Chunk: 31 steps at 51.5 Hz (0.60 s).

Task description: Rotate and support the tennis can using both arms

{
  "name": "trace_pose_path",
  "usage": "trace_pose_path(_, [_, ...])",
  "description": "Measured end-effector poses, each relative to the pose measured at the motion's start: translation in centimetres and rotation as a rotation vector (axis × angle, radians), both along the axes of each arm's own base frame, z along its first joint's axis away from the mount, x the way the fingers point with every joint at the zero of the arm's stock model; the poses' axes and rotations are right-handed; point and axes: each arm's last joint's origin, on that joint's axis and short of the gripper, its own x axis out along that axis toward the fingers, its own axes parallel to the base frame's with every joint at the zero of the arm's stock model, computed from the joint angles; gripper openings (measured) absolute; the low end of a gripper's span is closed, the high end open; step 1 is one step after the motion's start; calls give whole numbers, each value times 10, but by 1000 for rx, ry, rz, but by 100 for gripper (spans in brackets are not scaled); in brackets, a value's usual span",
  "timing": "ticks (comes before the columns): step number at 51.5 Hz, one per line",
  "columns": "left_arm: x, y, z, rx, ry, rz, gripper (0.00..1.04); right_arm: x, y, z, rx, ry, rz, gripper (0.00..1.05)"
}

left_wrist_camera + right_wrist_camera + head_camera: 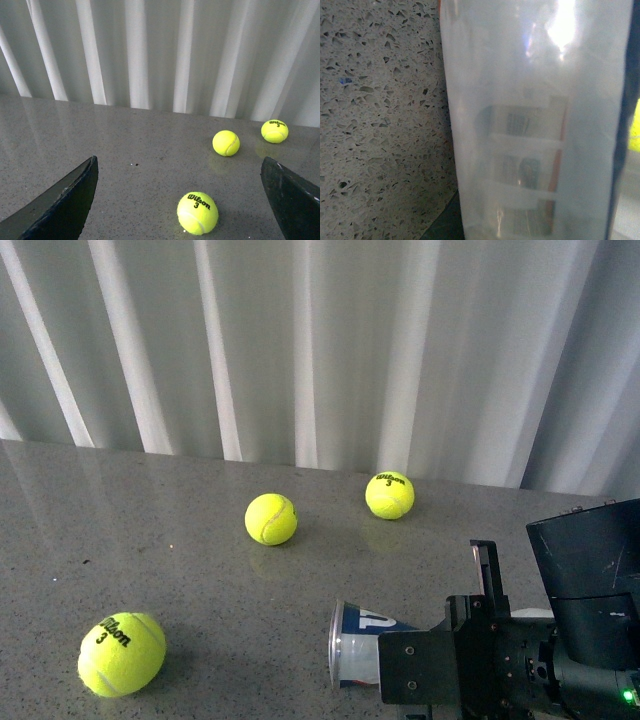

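The tennis can [362,645] lies on its side at the front right of the grey counter [180,540], its metal rim pointing left and its navy-and-white label showing. My right gripper [440,660] is shut on the can; the black arm hides most of it. In the right wrist view the can [535,125] fills the middle and right of the picture, clear plastic with the label seen through it, and the fingers barely show. My left gripper [180,200] is open and empty above the counter, its black fingers [60,205] wide apart. It is out of the front view.
Three yellow-green tennis balls lie on the counter: one front left [121,653], one in the middle [271,518], one further back right [389,494]. The nearest ball [197,213] lies between the left fingers' lines. A white pleated curtain [300,340] hangs behind the counter.
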Motion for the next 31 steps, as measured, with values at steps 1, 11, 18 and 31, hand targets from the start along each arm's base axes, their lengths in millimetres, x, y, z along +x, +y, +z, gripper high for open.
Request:
trace_pose_path(1, [0, 0, 0, 0, 0, 0, 98, 0, 0, -1, 0, -1, 0, 18])
trace_pose_path(11, [0, 0, 0, 0, 0, 0, 98, -4, -3, -5, -9, 0, -1, 31])
trace_pose_path(18, [0, 0, 0, 0, 0, 0, 98, -9, -7, -9, -14, 24, -14, 55])
trace_pose_path(31, [0, 0, 0, 0, 0, 0, 98, -9, -6, 1, 6, 24, -48, 93])
